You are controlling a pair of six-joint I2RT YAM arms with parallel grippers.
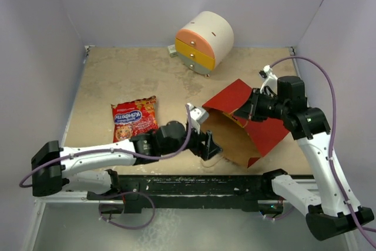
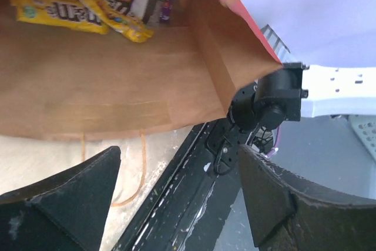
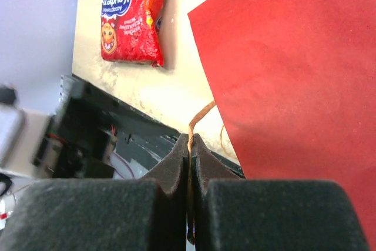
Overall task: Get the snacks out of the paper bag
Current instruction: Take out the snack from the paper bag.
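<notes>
Your paper bag [image 1: 235, 139] lies tipped over right of centre in the top view, with yellow candy packets [image 2: 64, 11] deep inside. Your left gripper [image 2: 179, 160] gapes at its mouth. Your right gripper [image 3: 189, 145] pinches a string handle [image 3: 200, 114]. The red crisp packet [image 1: 134, 118] lies left of centre.

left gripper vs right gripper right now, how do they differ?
The left gripper is open and empty; the right gripper is shut on the string handle. The left gripper faces the open mouth of the paper bag; the right gripper is by its red outside. Both are at the bag.
</notes>
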